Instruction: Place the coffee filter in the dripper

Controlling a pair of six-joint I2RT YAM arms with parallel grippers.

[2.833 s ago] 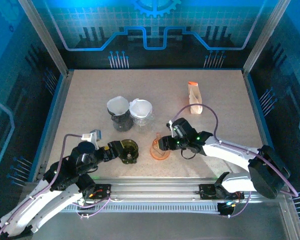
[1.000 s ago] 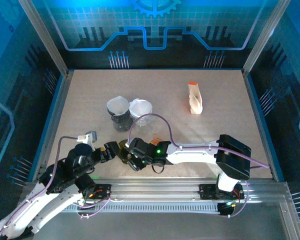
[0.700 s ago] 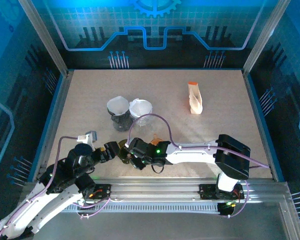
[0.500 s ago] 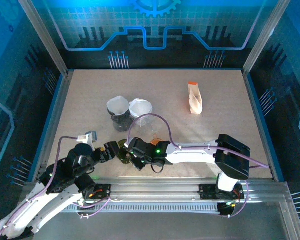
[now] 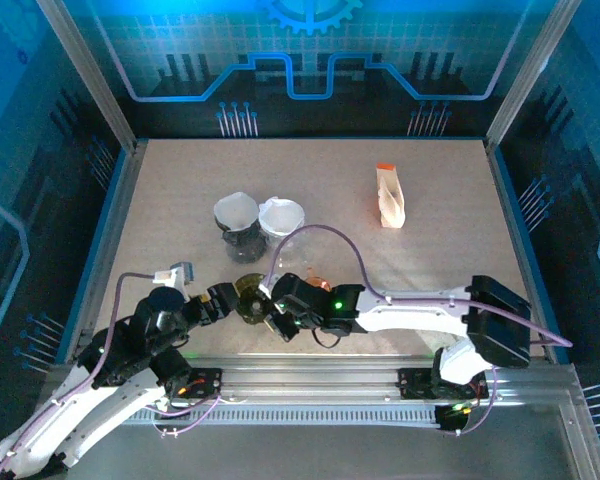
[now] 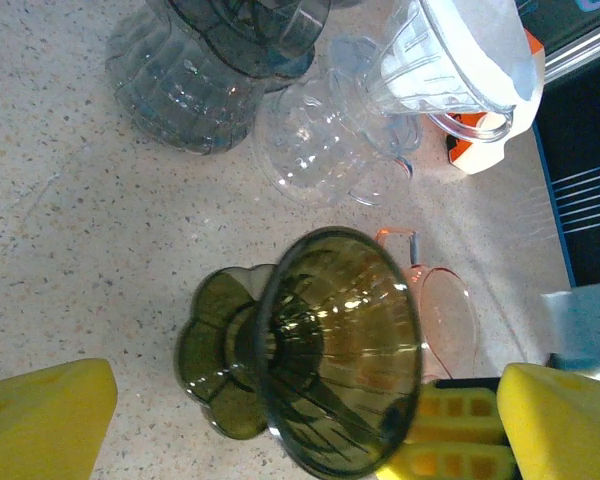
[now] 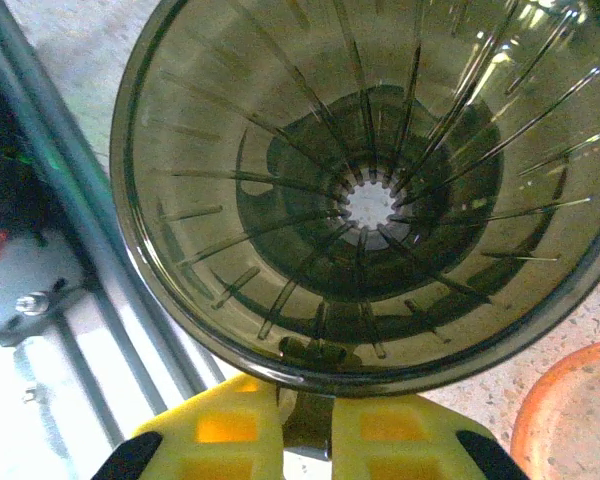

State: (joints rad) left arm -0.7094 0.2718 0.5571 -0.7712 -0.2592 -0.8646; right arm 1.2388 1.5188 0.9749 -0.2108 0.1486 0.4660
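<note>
Right wrist view: the empty green dripper [image 7: 370,200] is pinched at its rim by the right gripper [image 7: 305,398]; the left gripper [image 5: 218,300] is spread wide just beside it. The coffee filter pack [image 5: 388,197], as judged, is set well apart, beyond and rightward, long axis pointing away, nearer the right arm
</note>
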